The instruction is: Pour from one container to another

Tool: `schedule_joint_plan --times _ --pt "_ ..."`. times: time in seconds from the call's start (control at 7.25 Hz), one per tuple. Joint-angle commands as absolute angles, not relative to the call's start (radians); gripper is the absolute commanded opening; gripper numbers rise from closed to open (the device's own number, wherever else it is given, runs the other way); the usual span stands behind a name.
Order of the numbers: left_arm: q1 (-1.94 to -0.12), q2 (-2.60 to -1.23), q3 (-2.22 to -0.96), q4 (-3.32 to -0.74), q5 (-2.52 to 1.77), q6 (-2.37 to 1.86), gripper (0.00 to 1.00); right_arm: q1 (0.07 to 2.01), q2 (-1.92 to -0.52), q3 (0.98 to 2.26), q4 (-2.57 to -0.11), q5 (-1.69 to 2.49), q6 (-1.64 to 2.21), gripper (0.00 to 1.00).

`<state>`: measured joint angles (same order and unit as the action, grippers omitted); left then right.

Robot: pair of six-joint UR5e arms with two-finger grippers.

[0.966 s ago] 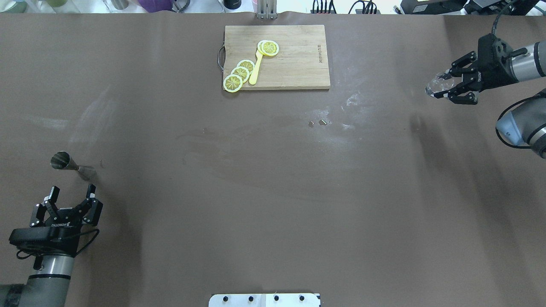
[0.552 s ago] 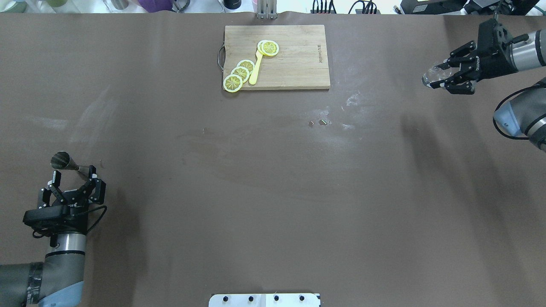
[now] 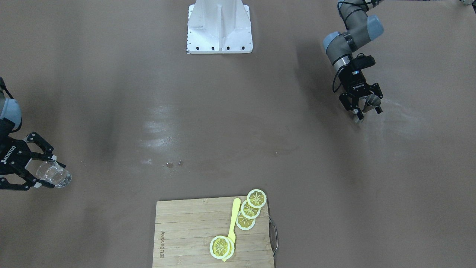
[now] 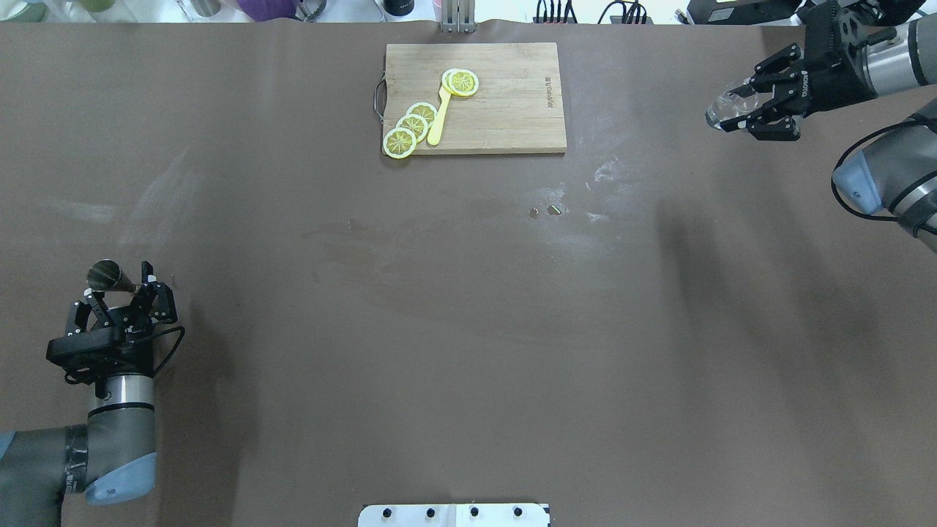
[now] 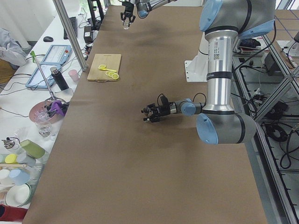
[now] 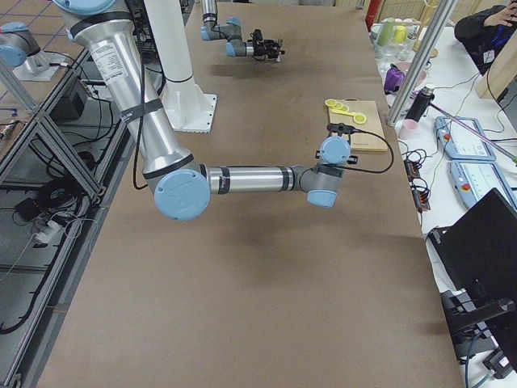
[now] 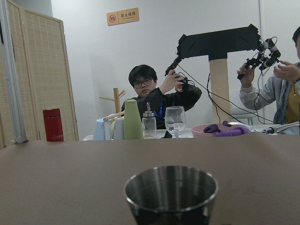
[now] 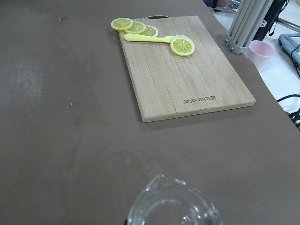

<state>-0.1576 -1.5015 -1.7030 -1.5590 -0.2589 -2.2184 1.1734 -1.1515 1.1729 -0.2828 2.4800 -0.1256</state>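
1. Brown surface (image 4: 468, 329): pick-up step, nothing poured yet
2. Right pincer (image 4: 736, 107), far right, clenched on the glass cup (image 4: 719, 111)
3. Left pincer (image 4: 117, 283), near left, released, straddles the upright jigger (image 4: 102, 274); next it likely needs to clamp the waist

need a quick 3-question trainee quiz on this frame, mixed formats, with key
1. Multiple choice: the right claw holds A) a clear glass cup, B) a sponge, C) nothing.
2. True or false: the jigger lies on the cutting board.
3. Short answer: what yellow things are on the cutting board?

Key
1. A.
2. False: it stands upright on the table, at the left claw.
3. Lemon slices and a yellow utensil.
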Motion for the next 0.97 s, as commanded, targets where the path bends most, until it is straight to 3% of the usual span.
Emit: schedule_joint_plan --times 0.0,0.28,0.55,0.83 --pt "-0.155 -1.537 -1.665 -1.557 -0.258 -2.226 0.0 1.172 -1.157 1.192 -0.305 2.483 -0.129 0.0" --pt "-0.153 -1.534 -1.68 -1.559 -0.256 -2.235 0.0 1.17 -1.163 1.193 -0.305 2.484 -0.138 0.0" --pt "-0.158 -1.54 -1.823 -1.552 -0.252 -2.209 0.0 1.169 -1.163 1.192 -0.308 2.485 -0.138 0.0" --pt "-0.16 -1.697 -1.917 -1.546 -0.258 -1.887 0.0 1.184 -1.158 1.193 -0.316 2.508 -0.138 0.0"
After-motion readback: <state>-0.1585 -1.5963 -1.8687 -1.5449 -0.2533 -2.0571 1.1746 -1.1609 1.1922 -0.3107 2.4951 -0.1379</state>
